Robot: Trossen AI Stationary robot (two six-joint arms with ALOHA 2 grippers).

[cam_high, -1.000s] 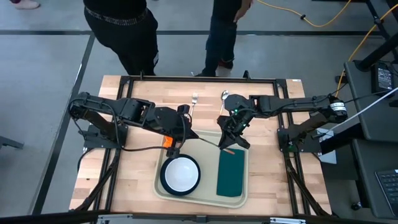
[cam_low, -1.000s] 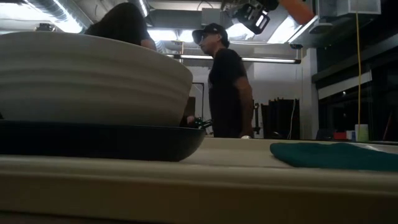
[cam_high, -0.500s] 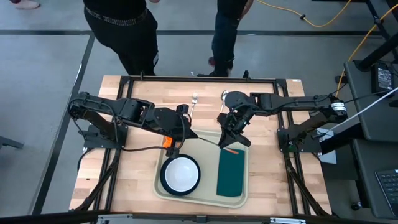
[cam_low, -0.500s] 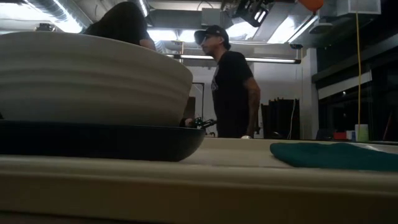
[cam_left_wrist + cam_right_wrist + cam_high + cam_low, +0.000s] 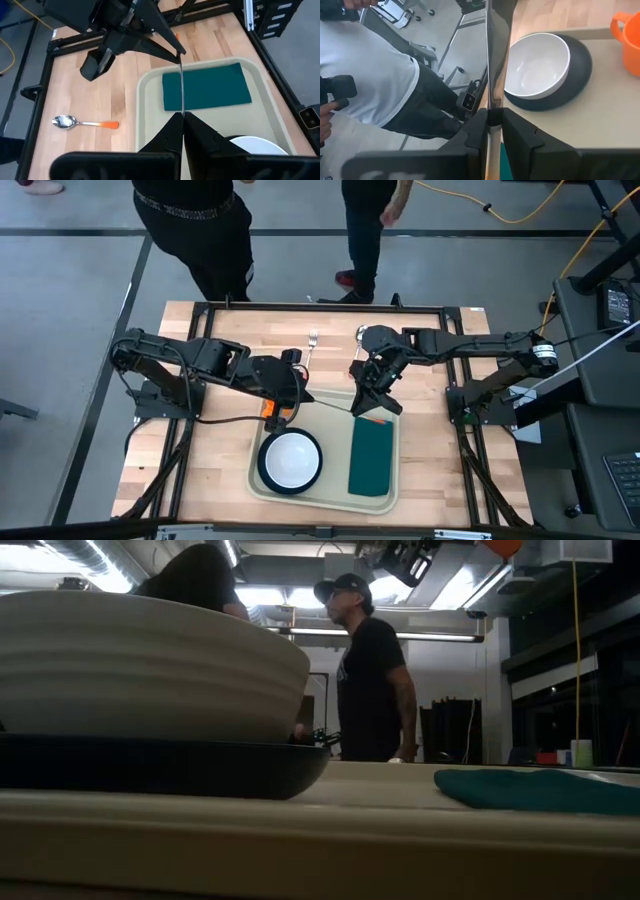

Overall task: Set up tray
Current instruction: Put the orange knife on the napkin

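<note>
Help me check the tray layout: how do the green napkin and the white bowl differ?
The napkin is dark green, flat and rectangular; the bowl is white, round and deep. The napkin lies straight on the tray; the bowl sits on a dark plate. In the high view the napkin is right of the bowl. Both are inside the tray's rim.

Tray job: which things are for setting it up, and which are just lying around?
For the job:
tray
dark plate with white bowl
green napkin
knife, gripped by left claw and right claw
fork, spoon, orange cup

Just about:
yellow cable on the floor
people standing beyond the table
</note>
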